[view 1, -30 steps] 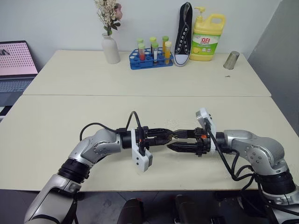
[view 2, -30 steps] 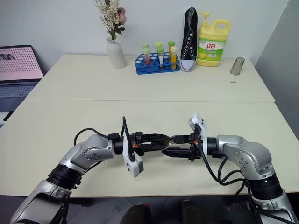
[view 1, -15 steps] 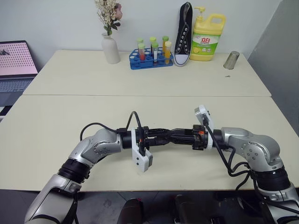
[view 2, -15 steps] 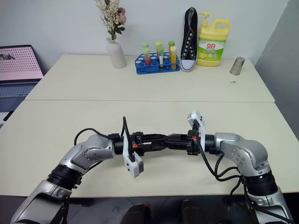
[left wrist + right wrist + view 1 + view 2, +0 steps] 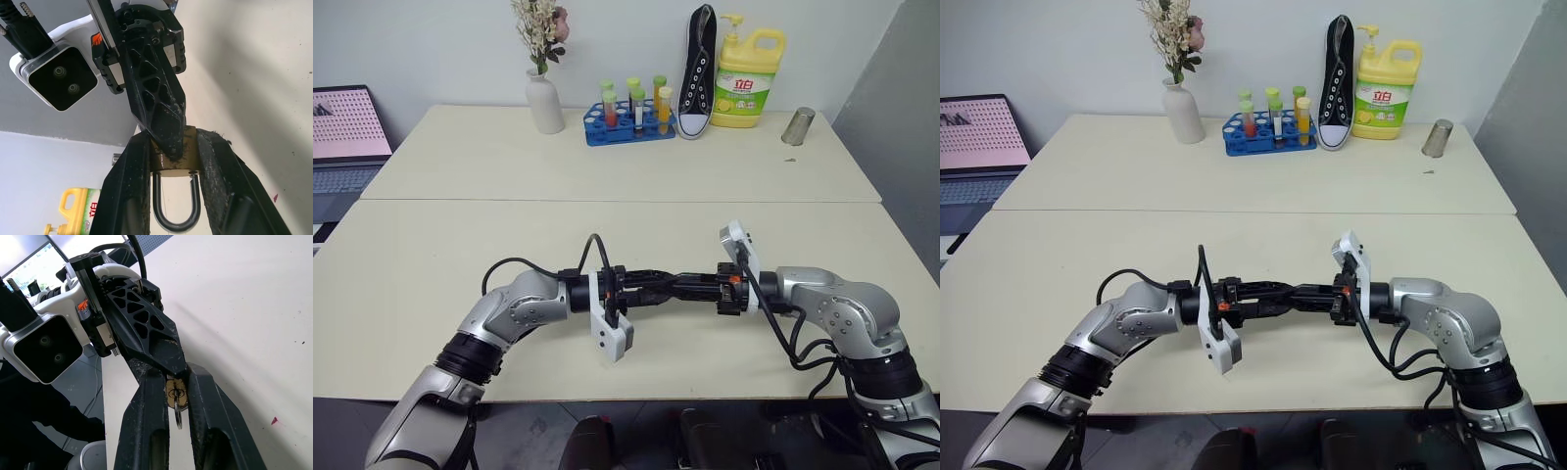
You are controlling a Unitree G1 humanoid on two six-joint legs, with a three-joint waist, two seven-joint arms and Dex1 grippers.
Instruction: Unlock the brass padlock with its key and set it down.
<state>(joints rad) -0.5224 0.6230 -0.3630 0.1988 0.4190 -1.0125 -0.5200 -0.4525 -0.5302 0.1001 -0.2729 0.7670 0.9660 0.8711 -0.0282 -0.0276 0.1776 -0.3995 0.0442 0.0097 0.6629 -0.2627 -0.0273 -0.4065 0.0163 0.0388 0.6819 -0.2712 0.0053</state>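
Both grippers meet tip to tip a little above the near table (image 5: 431, 255). My left gripper (image 5: 668, 284) is shut on the brass padlock (image 5: 191, 148), clamping its small golden body between its fingers with the dark shackle (image 5: 176, 218) pointing back toward the wrist. My right gripper (image 5: 691, 286) comes in from the opposite side and is shut on the key (image 5: 175, 392). The key's brass head sits between its fingers and a thin ring (image 5: 178, 420) hangs from it. Where the key's blade meets the padlock is hidden by the fingers.
Along the far table's back edge stand a white vase with dried flowers (image 5: 545, 103), a blue rack of test tubes (image 5: 631, 122), a black sneaker (image 5: 698, 73), a yellow detergent bottle (image 5: 744, 73) and a metal cup (image 5: 798, 125). A laptop (image 5: 347, 132) sits at far left.
My right gripper's fingers, spread apart a second ago beside the padlock, have closed together on the key. Neither hand has shifted and the left gripper's hold is unchanged.
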